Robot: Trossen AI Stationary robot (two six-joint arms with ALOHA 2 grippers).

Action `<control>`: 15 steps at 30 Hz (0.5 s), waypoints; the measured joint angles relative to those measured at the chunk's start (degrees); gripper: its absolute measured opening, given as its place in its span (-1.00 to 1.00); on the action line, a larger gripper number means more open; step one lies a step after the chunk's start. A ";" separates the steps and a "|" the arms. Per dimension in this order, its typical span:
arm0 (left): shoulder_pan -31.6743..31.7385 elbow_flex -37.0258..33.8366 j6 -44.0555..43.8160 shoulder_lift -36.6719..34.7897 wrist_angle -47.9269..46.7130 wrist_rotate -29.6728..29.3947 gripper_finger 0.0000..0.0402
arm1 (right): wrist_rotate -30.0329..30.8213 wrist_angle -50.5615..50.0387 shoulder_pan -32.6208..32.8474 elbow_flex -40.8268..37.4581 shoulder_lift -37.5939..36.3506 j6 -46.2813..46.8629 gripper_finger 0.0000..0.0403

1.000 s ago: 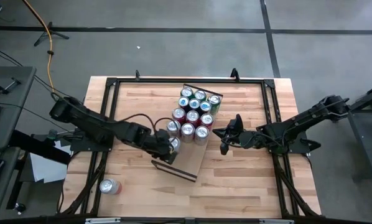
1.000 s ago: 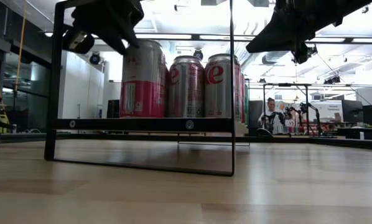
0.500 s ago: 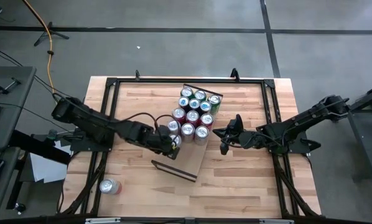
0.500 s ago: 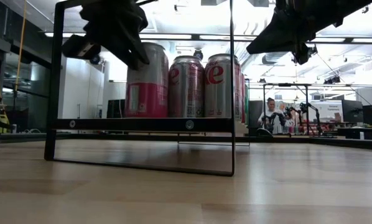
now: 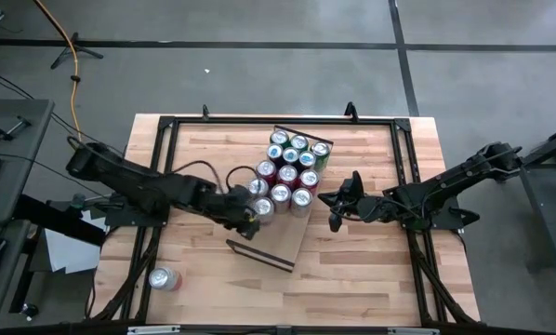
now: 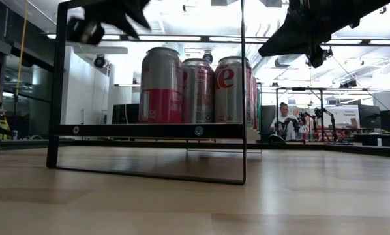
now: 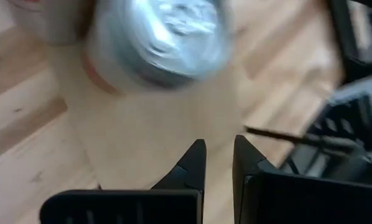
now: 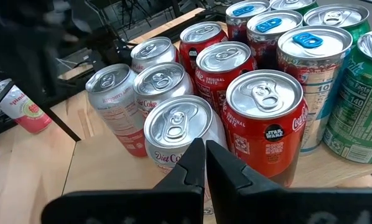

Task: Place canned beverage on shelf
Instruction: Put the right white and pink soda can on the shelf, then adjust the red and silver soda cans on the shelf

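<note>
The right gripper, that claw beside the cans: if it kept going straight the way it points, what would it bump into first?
Most likely the Diet Coke can at the near edge of the cluster on the shelf. The right gripper, nearly shut and empty, aims just at its rim; depth is hard to judge.

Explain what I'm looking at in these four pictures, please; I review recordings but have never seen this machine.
Two dark robot arms work at a wooden table. One camera looks straight down, one sits at tabletop height, and one rides on each wrist. On the table stands a light-wood shelf with dark end rails, crowded with upright drink cans. The left claw is beside the nearest can on the shelf, fingers nearly together, holding nothing. The right claw waits on the other side of the cans, closed and empty. One more can lies on its side near the table's corner on the left arm's side.
</note>
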 joint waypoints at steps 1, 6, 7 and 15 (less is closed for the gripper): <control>-0.36 0.00 0.86 -1.36 0.01 -0.15 -1.00 | 0.00 0.02 -0.02 0.00 0.00 0.02 -1.00; -2.08 0.09 7.22 -10.37 -1.80 -9.70 -1.00 | -0.05 2.64 -0.01 0.00 0.00 -0.32 -1.00; -2.27 0.11 7.06 -12.02 -3.43 -13.81 -1.00 | -0.06 3.39 -0.02 0.00 0.00 -0.43 -1.00; 7.63 -1.06 5.27 -14.67 -21.09 -24.59 -1.00 | -0.04 6.16 -0.11 0.00 0.00 -0.02 -1.00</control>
